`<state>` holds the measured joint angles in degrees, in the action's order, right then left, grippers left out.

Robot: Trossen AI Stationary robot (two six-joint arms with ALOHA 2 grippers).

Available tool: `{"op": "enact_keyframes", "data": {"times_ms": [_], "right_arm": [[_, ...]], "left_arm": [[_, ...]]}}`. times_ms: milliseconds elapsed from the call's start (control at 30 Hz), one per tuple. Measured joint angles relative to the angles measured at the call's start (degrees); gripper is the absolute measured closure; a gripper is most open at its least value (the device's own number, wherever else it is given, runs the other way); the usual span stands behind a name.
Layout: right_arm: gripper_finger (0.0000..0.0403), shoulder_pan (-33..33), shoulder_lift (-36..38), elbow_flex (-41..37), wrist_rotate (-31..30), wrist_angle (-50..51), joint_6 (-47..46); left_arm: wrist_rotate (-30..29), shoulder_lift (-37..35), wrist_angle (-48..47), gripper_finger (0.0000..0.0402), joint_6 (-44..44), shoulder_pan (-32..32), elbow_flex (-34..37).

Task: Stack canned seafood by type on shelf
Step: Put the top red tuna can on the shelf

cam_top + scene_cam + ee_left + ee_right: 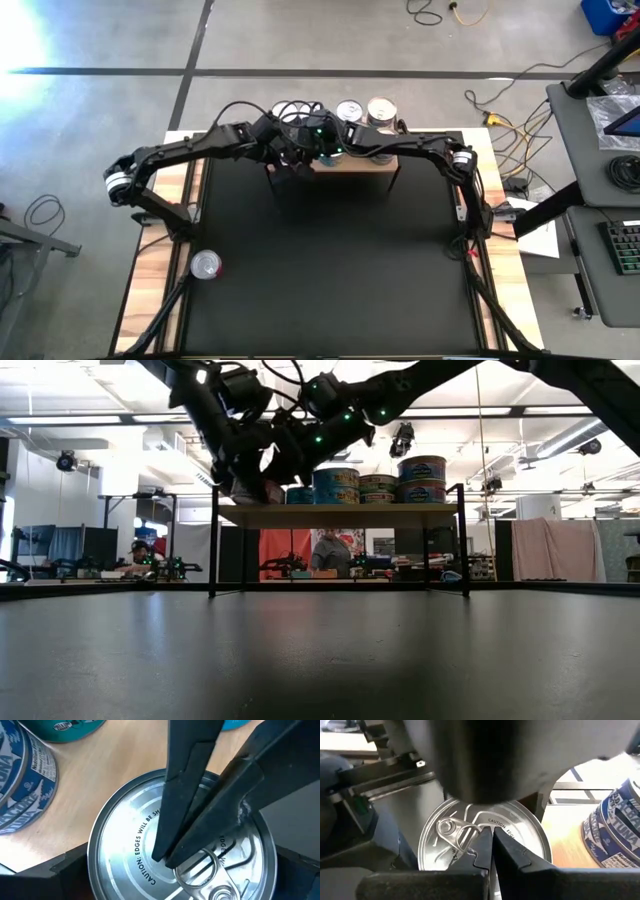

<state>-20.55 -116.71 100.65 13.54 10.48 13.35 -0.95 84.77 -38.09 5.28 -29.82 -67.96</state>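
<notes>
Pressing its closed fingertips on a silver-topped tin (485, 837) at the shelf's (375, 166) left end, the right gripper (492, 851) met the left gripper (283, 172), jaws spread around that tin.

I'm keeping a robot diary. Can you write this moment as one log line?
left gripper: open, around silver-topped tin at shelf end | right gripper: shut, tips on that tin's lid | red tin: alone, table edge

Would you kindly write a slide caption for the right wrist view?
Right gripper, fingers shut, presses its tips on the silver pull-tab lid of a can on the wooden shelf.
</notes>
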Motion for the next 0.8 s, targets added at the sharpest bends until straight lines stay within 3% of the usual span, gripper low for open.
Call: {"op": "enact_keyframes", "data": {"times_ms": [267, 533, 800], "right_arm": [[0.0394, 0.1, -0.2, 0.3, 0.4, 5.4, 12.6], [0.0394, 0.3, -0.2, 0.3, 0.0, 7.8, 18.0], [0.0394, 1.9, -0.1, 0.2, -10.8, 9.7, 26.5]], "left_arm": [[1.0, 0.3, 0.2, 0.0001, -2.0, 0.0, -0.6], [1.5, 0.4, -2.0, 0.0001, 2.5, -0.1, -2.3], [1.9, 0.1, 0.1, 0.0001, 0.2, -0.4, -2.5]]}}
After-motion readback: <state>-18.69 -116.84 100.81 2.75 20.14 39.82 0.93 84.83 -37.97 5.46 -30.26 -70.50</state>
